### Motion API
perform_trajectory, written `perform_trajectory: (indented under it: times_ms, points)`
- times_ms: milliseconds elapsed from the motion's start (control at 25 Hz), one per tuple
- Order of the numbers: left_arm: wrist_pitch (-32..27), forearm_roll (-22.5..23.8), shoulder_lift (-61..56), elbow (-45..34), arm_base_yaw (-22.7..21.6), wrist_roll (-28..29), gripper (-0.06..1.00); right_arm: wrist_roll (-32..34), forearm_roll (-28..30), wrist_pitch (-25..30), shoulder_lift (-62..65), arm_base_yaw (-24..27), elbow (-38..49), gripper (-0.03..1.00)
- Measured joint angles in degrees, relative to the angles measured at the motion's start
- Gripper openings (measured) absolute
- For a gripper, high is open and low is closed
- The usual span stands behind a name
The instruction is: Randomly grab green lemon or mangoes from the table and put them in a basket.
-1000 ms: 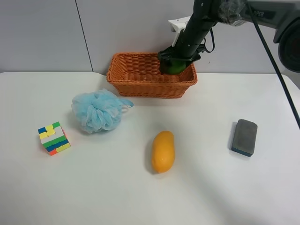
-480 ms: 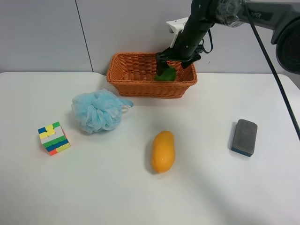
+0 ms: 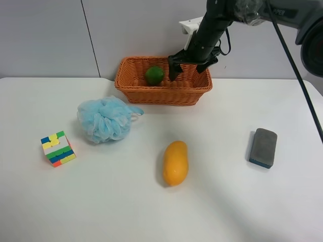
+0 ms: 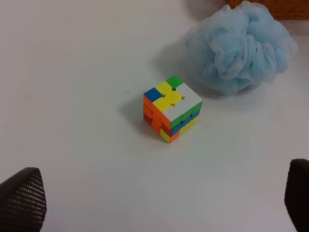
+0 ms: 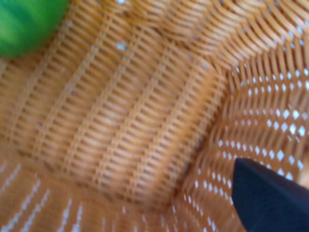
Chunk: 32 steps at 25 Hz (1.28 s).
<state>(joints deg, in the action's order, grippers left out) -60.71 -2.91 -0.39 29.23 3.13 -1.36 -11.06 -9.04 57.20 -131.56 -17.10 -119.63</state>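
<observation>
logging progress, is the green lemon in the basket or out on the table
In the basket. The green lemon rests inside its woven walls, clear of the open right gripper beside it.

The right arm (image 3: pixel 209 30), black and jointed with a loose black cable trailing along it, enters at the top right of the high view. It slopes steeply down toward the far edge of the white surface (image 3: pixel 227 201), a little right of that edge's middle. Its black two-fingered right hand (image 3: pixel 187 68) points downward with the jaws spread apart, gripping nothing. In the right wrist view only one dark finger (image 5: pixel 270 198) shows, at a corner of the picture.

The left hand (image 4: pixel 159 200) hangs above the same surface, touching nothing. Its two dark textured fingertips (image 4: pixel 21 198) sit at opposite sides of the left wrist view, spread wide with nothing between them.
</observation>
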Motion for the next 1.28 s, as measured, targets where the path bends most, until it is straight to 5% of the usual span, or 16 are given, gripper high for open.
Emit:
perform_trajectory:
  times_ms: [240, 560, 1280]
  points:
    - [0.0, 0.0, 0.0, 0.0, 0.0, 0.0, 0.99, 1.3, 2.3, 11.2, 9.0, 0.0, 0.0, 0.99]
    - [0.0, 0.0, 0.0, 0.0, 0.0, 0.0, 0.99, 3.7, 4.2, 12.0, 25.5, 0.0, 1.5, 0.99]
    - [0.0, 0.0, 0.0, 0.0, 0.0, 0.0, 0.99, 5.6, 6.1, 12.8, 83.9, 0.0, 60.3, 0.99]
